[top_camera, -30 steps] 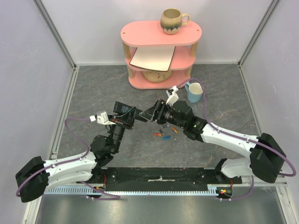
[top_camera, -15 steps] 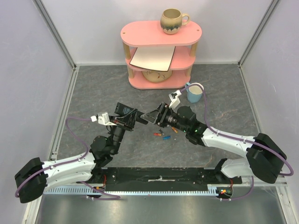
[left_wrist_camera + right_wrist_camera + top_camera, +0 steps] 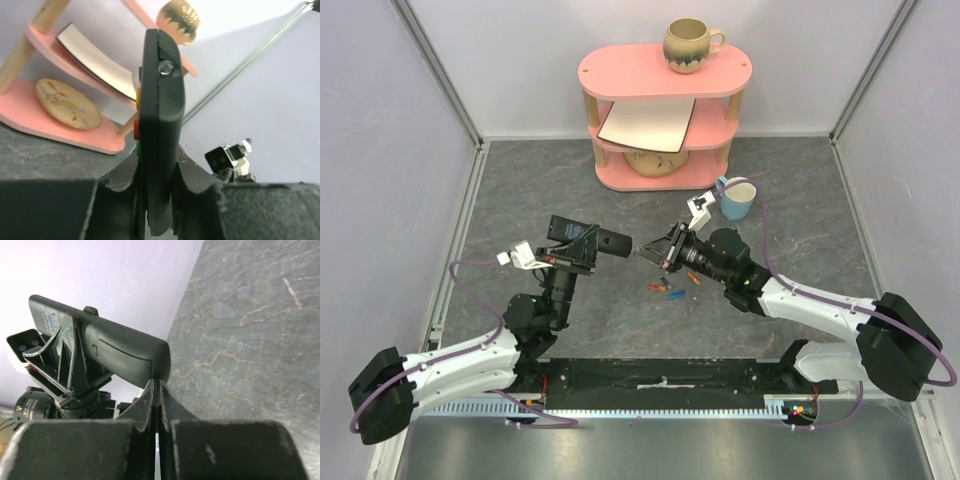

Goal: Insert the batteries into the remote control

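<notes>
The remote control [image 3: 588,240] is up off the table, clamped edge-on in the left gripper [image 3: 157,170]. The right gripper [image 3: 158,386] is clenched with nothing visible between its jaws, its tips at the remote's right end. Whether they touch it I can't tell. The batteries [image 3: 670,287] lie loose on the grey stone-look table [image 3: 520,190], near the right arm. At the far side stand a pink shelf [image 3: 665,75] and a blue mug [image 3: 735,198].

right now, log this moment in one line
left tool: shut on remote control | right tool: shut at its end | batteries: on table
</notes>
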You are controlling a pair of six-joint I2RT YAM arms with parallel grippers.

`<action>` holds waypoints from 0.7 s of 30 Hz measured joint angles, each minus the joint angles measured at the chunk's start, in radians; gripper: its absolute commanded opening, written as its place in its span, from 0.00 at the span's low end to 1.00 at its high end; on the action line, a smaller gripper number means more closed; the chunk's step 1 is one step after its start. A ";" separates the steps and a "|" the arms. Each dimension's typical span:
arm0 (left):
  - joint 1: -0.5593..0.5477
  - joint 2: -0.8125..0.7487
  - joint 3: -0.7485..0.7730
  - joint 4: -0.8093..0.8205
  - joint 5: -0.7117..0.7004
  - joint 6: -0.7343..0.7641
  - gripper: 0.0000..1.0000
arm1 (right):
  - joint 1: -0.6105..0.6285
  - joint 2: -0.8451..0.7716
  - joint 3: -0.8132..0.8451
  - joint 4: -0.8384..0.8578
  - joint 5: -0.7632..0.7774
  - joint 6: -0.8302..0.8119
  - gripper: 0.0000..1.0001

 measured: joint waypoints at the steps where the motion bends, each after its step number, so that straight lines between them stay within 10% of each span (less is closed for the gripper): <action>1: 0.005 -0.007 0.002 0.002 0.009 -0.011 0.02 | -0.001 -0.010 0.000 0.002 -0.001 -0.001 0.00; 11: -0.003 0.004 0.003 -0.034 0.027 0.000 0.02 | 0.007 -0.016 0.003 -0.080 0.005 -0.040 0.02; 14: -0.003 0.008 0.003 -0.042 0.034 0.003 0.02 | 0.008 -0.027 0.024 -0.148 0.018 -0.063 0.45; 21: -0.004 0.008 0.003 -0.048 0.050 0.021 0.02 | 0.011 -0.085 0.072 -0.259 0.051 -0.122 0.78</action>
